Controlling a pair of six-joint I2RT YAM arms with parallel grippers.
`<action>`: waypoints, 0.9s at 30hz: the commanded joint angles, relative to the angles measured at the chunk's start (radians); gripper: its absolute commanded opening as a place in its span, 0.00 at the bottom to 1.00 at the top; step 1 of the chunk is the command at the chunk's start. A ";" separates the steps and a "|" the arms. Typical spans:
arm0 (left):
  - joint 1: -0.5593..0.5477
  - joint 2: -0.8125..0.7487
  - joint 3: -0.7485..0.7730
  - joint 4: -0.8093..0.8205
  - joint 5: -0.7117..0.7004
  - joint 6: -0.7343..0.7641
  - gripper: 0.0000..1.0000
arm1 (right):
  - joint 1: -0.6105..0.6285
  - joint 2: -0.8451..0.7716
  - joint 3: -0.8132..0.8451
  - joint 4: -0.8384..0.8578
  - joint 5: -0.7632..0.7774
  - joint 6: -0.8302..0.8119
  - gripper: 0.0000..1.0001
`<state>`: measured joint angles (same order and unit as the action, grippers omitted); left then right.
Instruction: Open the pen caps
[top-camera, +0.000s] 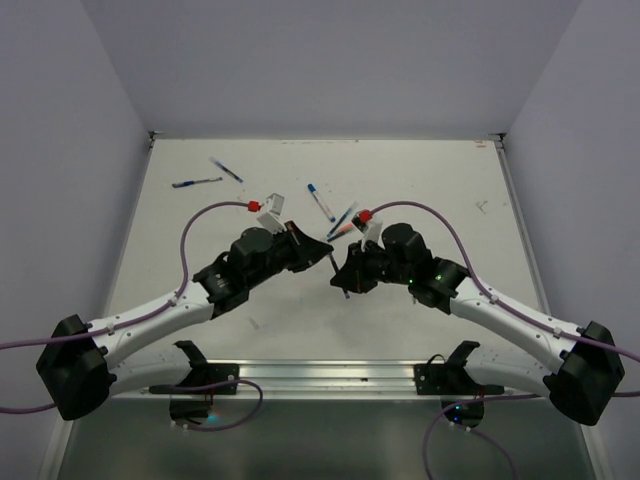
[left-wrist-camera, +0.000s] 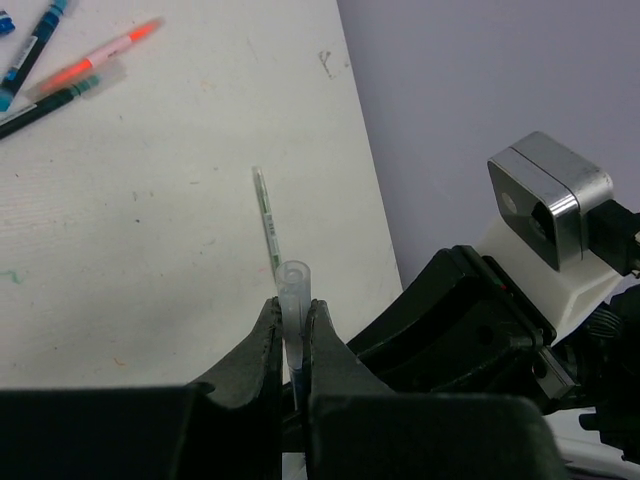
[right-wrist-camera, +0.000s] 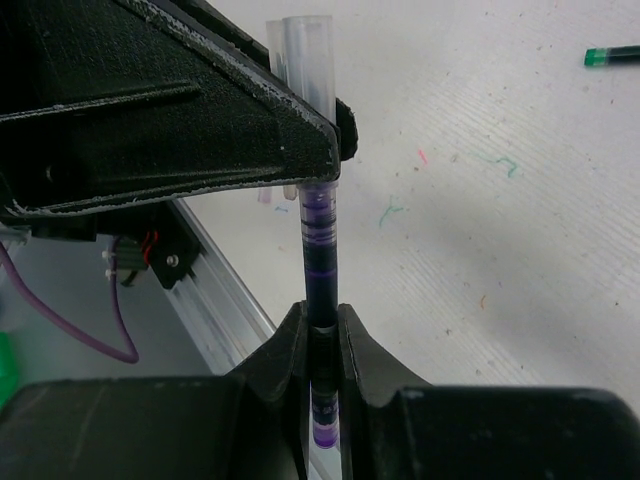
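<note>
Both grippers meet over the middle of the table and hold one pen between them. My right gripper (right-wrist-camera: 321, 312) is shut on the pen's purple barrel (right-wrist-camera: 319, 250). My left gripper (left-wrist-camera: 293, 308) is shut on the pen's translucent cap (left-wrist-camera: 293, 285), whose closed end sticks out past the fingertips; the cap also shows in the right wrist view (right-wrist-camera: 308, 45). The barrel runs straight into the left jaws, and the joint between cap and barrel is hidden by the left fingers (right-wrist-camera: 200, 120). In the top view the left gripper (top-camera: 322, 249) and right gripper (top-camera: 343, 274) nearly touch.
Loose capped pens lie toward the back: two blue ones (top-camera: 197, 183) at the left, one (top-camera: 320, 201) at centre, and a small cluster (top-camera: 342, 222) with an orange-red one (left-wrist-camera: 100, 60). A thin stick (left-wrist-camera: 265, 215) lies beyond the left fingers. A green pen end (right-wrist-camera: 612, 56) lies far right.
</note>
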<state>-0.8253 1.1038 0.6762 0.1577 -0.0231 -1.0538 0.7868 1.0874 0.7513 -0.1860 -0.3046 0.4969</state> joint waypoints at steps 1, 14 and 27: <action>0.026 -0.007 0.034 0.026 -0.155 0.101 0.00 | -0.003 -0.009 -0.007 0.007 0.059 0.015 0.00; 0.291 0.131 0.217 -0.032 -0.127 0.141 0.00 | 0.065 0.025 -0.086 0.033 0.113 0.075 0.00; 0.345 0.004 -0.001 -0.199 0.061 0.275 0.00 | -0.063 0.175 0.052 -0.339 0.619 0.131 0.00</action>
<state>-0.4835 1.1645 0.7559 0.0330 -0.0315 -0.8261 0.7750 1.2221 0.7578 -0.4145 0.1619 0.6067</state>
